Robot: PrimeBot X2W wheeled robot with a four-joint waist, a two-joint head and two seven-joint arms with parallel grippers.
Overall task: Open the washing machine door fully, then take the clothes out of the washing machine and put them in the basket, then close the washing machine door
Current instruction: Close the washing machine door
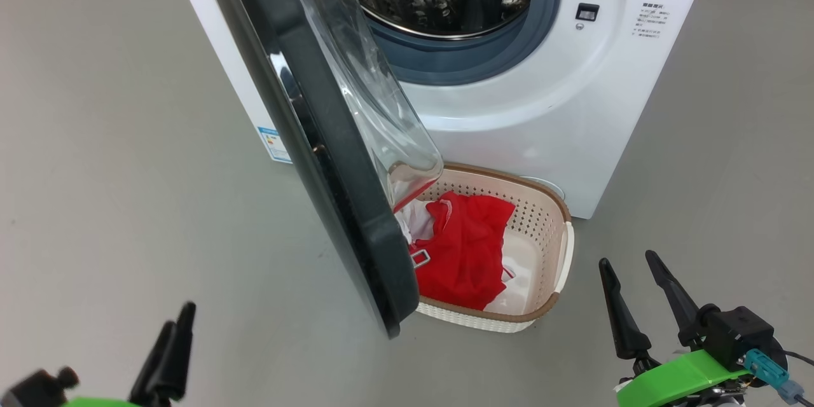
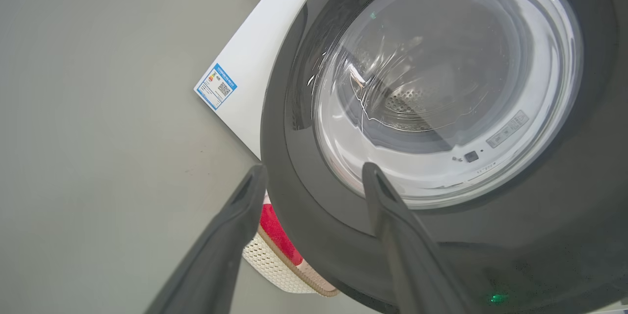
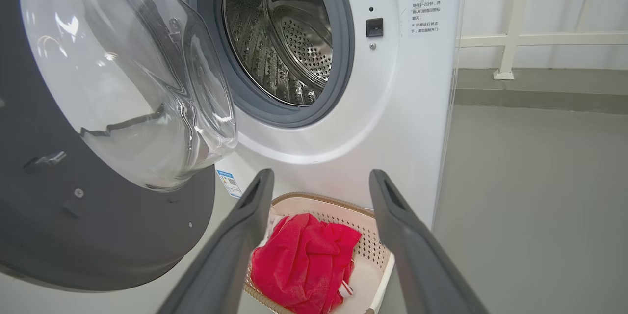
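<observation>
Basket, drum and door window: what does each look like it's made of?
Basket: probably moulded plastic, matte cream, given the even rows of holes and the brown woven-look rim. Drum: apparently stainless steel, shiny, with bright reflections and perforations. Door window: clear and glossy with sharp highlights; glass or hard plastic, I cannot tell which.

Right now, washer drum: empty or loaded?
Empty, as far as visible: the drum shows bare steel, and the clothes lie in the basket.
</observation>
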